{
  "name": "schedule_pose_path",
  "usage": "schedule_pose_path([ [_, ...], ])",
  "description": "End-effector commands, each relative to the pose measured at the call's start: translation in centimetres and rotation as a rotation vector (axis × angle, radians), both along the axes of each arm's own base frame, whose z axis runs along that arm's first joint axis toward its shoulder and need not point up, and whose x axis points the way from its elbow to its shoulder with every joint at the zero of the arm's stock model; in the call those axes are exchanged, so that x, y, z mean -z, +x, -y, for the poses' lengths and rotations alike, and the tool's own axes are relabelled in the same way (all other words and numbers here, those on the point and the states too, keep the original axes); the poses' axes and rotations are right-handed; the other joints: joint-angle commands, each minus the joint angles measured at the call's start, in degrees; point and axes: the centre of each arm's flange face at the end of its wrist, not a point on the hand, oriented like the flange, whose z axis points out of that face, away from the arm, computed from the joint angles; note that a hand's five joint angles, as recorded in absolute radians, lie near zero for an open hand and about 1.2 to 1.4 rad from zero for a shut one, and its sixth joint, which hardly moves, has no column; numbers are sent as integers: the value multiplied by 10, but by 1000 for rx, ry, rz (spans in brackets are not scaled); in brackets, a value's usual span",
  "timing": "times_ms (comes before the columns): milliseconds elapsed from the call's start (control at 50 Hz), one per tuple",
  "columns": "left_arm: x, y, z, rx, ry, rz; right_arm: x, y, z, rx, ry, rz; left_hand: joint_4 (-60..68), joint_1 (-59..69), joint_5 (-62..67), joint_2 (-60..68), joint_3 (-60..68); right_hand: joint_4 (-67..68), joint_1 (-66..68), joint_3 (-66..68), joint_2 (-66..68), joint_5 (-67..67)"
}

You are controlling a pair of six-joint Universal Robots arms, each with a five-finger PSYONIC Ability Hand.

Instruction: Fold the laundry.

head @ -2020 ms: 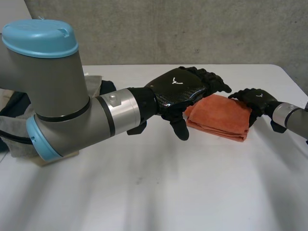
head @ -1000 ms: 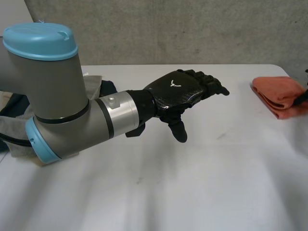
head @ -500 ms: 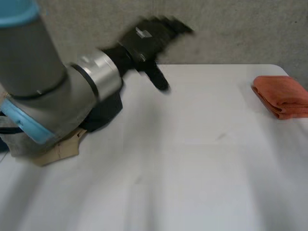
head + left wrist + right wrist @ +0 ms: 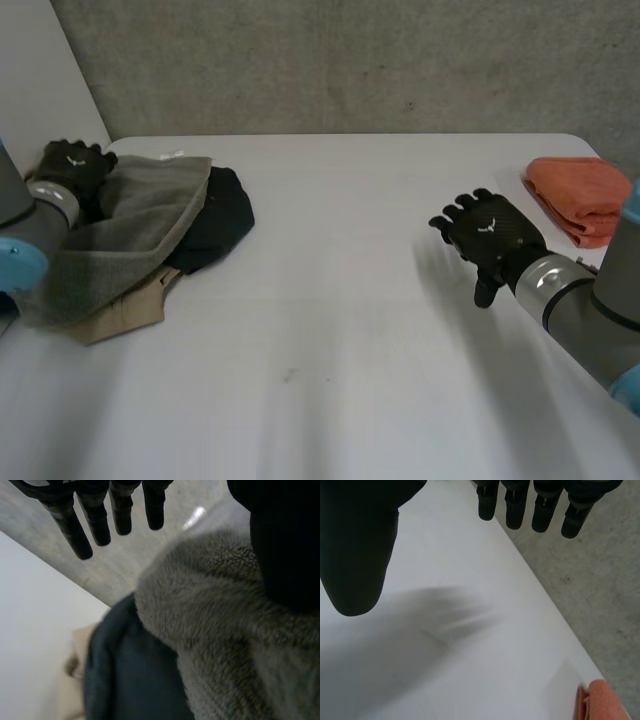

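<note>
Grey terry towel [image 4: 140,215] lies rumpled on top of the laundry heap, just beside my left hand [image 4: 70,165], which sits at the heap's far corner. The towel is draped over a crumpled black garment [image 4: 218,222], and a flat beige cloth [image 4: 130,305] pokes out from beneath both. In my left wrist view my fingers [image 4: 95,522] reach out straight and slightly spread, clear of the cloth, with nothing between them. My thumb hangs over the towel's [image 4: 210,630] fuzzy fold, and I cannot tell whether it touches. Under my palm the black garment [image 4: 130,680] tucks in below the towel's edge, and a bit of the beige cloth [image 4: 80,645] shows past it. My right hand [image 4: 490,235] hangs over a bare stretch of the white surface [image 4: 330,330], well apart from the heap. Its fingers [image 4: 515,505] are straight and relaxed, the thumb stands wide of them, and they hold nothing. The folded orange towel [image 4: 585,200] rests in a neat stack at the surface's edge, near my right hand but apart from it, on the side away from my thumb. One end of it [image 4: 600,702] shows in my right wrist view, lying flat on the surface [image 4: 470,670] and untouched by my fingers.
</note>
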Motion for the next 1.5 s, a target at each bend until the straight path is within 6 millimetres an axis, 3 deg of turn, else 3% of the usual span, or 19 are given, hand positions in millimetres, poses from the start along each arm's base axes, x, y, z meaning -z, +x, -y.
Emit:
schedule_pose_path([
  [20, 15, -16, 5, 157, -18, -56, 13, -6, -4, 12, 2, 0, 663, 663, 656, 663, 662, -18, -28, -18, -21, -26],
  [80, 0, -23, 1, 189, -46, -91, 14, -7, -6, 15, 3, -2, 664, 664, 657, 664, 663, -18, -28, -18, -21, -26],
  [160, -68, -40, -17, 229, -175, -177, 13, -8, -7, 16, 0, -1, 664, 664, 657, 664, 663, -18, -28, -18, -21, -26],
  [260, -158, -69, -59, 329, -337, -382, 5, -14, -3, 40, -23, 6, 664, 664, 657, 664, 663, -18, -28, -18, -21, -26],
  [380, -209, -108, -116, 502, -329, -644, -9, -20, 0, 65, -56, 28, 664, 664, 657, 664, 663, -18, -28, -18, -21, -26],
  [480, -191, -156, -164, 678, -141, -754, -30, -32, 4, 119, -118, 43, 664, 664, 657, 664, 663, -18, -28, -18, -21, -26],
  [580, -139, -221, -226, 885, 92, -745, -48, -48, 13, 214, -159, 87, 664, 664, 657, 664, 663, -18, -28, -18, -21, -26],
  [720, -58, -291, -257, 979, 298, -724, -58, -80, 35, 352, -173, 149, 664, 664, 657, 664, 663, -18, -28, -18, -21, -26],
  [780, -50, -301, -264, 1001, 305, -726, -59, -90, 40, 382, -178, 148, 664, 664, 657, 664, 663, -18, -28, -18, -21, -26],
  [800, -51, -302, -262, 1006, 287, -730, -59, -91, 41, 387, -179, 148, 364, 364, 358, 364, 363, -18, -28, -18, -21, -26],
  [840, -51, -303, -261, 1005, 267, -731, -59, -92, 42, 390, -176, 147, 20, 19, 13, 20, 18, -18, -28, -18, -21, -26],
  [860, -54, -302, -261, 1007, 252, -728, -58, -92, 42, 387, -174, 144, -36, -36, -43, -36, -37, -18, -28, -18, -21, -26],
  [920, -64, -295, -251, 961, 214, -737, -57, -90, 41, 383, -173, 141, -36, -36, -43, -36, -37, -18, -28, -18, -21, -26],
  [1020, -101, -229, -181, 722, 37, -694, -55, -89, 38, 372, -156, 138, -36, -36, -43, -36, -37, -18, -28, -18, -21, -26],
  [1080, -112, -198, -161, 637, -15, -633, -53, -82, 31, 343, -139, 132, -36, -36, -43, -36, -37, -18, -28, -18, -21, -26],
  [1140, -112, -171, -145, 557, -46, -527, -55, -57, 2, 224, -82, 117, -36, -36, -43, -36, -37, -18, -28, -18, -21, -26],
  [1320, -42, -125, -115, 414, 46, -110, -25, -19, -72, -7, 208, -16, -34, -34, -41, -34, -35, -18, -28, -18, -21, -26],
  [1400, 5, -110, -96, 318, 91, 68, -12, -3, -88, -88, 217, -39, -11, -11, -17, -11, -12, -18, -28, -18, -21, -26],
  [1500, 37, -101, -69, 268, 81, 126, 1, 3, -88, -77, 183, -54, 5, 4, -2, 5, 3, -18, -28, -18, -21, -26],
])
